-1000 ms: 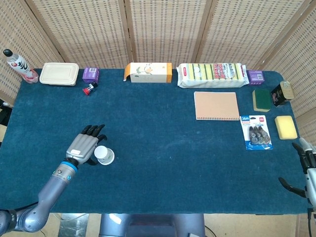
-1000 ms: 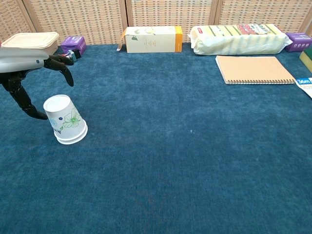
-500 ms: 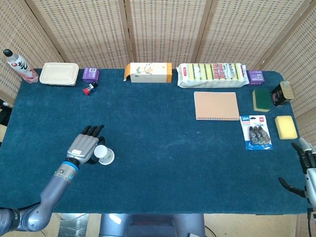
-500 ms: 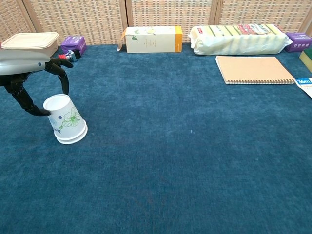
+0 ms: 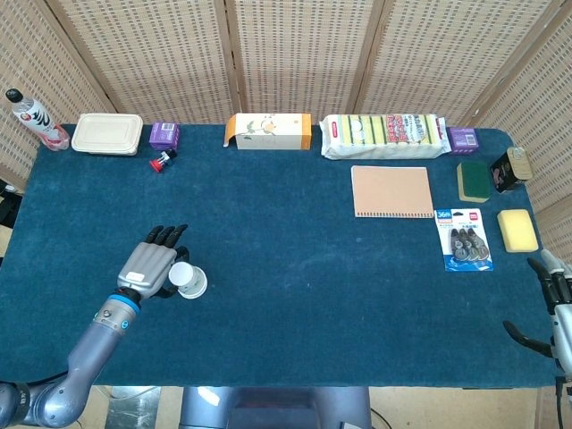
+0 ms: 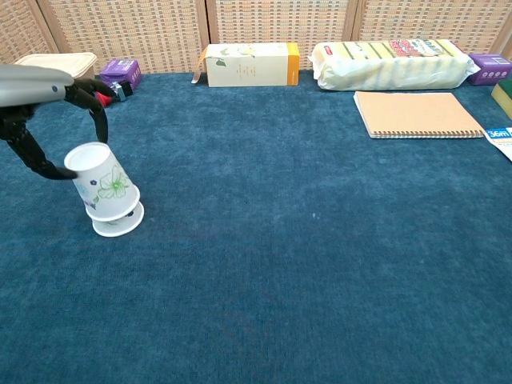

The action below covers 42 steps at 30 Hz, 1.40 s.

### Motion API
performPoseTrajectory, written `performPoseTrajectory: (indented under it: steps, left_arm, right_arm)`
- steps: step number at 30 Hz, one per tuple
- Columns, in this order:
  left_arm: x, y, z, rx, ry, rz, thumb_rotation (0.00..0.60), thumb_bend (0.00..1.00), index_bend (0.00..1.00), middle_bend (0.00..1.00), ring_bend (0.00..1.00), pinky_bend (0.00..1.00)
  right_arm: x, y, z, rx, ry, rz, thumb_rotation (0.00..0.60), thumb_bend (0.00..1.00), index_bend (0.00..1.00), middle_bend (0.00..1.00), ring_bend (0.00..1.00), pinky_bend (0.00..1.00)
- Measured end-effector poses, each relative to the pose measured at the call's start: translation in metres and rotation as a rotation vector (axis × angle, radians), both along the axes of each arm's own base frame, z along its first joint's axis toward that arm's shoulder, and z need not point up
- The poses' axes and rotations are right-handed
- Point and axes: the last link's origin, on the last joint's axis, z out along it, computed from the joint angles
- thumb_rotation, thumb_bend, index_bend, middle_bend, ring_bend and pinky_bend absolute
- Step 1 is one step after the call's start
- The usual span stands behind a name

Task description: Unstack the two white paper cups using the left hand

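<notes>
Two white paper cups with a green flower print stand upside down, nested, at the front left of the blue table. In the chest view the upper cup (image 6: 102, 181) is raised and tilted, partly out of the lower cup (image 6: 120, 225), whose rim rests on the cloth. My left hand (image 6: 36, 84) pinches the upper cup near its base between thumb and a finger. In the head view the left hand (image 5: 150, 265) lies just left of the cups (image 5: 189, 281). My right hand (image 5: 554, 313) stays at the front right edge, fingers apart, holding nothing.
Along the back edge stand a bottle (image 5: 32, 118), a lidded food box (image 5: 107, 133), a purple box (image 5: 164, 134), an orange carton (image 5: 268, 130) and a sponge pack (image 5: 384, 134). A notebook (image 5: 391, 191), a blister pack (image 5: 463, 238) and sponges (image 5: 517, 230) lie at the right.
The left hand closed its thumb and finger on the upper cup, then lifted and tilted it part-way off the lower cup. The right hand has not moved.
</notes>
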Motion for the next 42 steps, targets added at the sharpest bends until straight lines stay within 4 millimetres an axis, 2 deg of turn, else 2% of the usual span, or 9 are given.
performPoseTrajectory:
  steps: [6,13,17,21,28,33,37,42]
  left_arm:
    - [0.008,-0.006,0.022,0.034,-0.031,-0.023,0.6,0.23,0.4,0.0,0.0,0.0]
    - [0.012,-0.011,0.06,0.105,-0.075,-0.054,0.6,0.23,0.4,0.0,0.0,0.0]
    - [0.005,-0.013,0.081,0.144,-0.105,-0.035,0.6,0.23,0.4,0.0,0.0,0.0]
    - [-0.008,-0.014,0.091,0.152,-0.117,-0.011,0.6,0.23,0.4,0.0,0.0,0.0]
    - [-0.047,-0.005,0.084,0.137,-0.09,0.05,0.6,0.23,0.4,0.0,0.0,0.0]
    - [-0.074,0.005,0.062,0.102,-0.086,0.103,0.6,0.23,0.4,0.0,0.0,0.0]
    - [-0.081,0.008,0.041,0.062,-0.107,0.133,0.6,0.23,0.4,0.0,0.0,0.0]
    - [-0.079,0.011,0.026,0.036,-0.106,0.138,0.6,0.23,0.4,0.0,0.0,0.0]
  right_arm:
    - [0.0,0.0,0.0,-0.001,-0.001,0.0,0.6,0.23,0.04,0.0,0.0,0.0]
    - [0.0,0.0,0.0,0.002,0.002,0.001,0.6,0.23,0.04,0.0,0.0,0.0]
    - [0.001,0.001,-0.002,0.005,0.007,0.003,0.6,0.23,0.04,0.0,0.0,0.0]
    - [0.002,0.001,-0.003,0.008,0.007,0.003,0.6,0.23,0.04,0.0,0.0,0.0]
    - [0.002,0.001,-0.003,0.008,0.007,0.0,0.6,0.23,0.04,0.0,0.0,0.0]
    - [0.001,0.0,-0.005,0.012,0.011,-0.004,0.6,0.23,0.04,0.0,0.0,0.0]
    - [0.001,0.0,-0.005,0.014,0.009,-0.004,0.6,0.23,0.04,0.0,0.0,0.0]
    - [0.001,0.0,-0.004,0.012,0.004,-0.004,0.6,0.23,0.04,0.0,0.0,0.0]
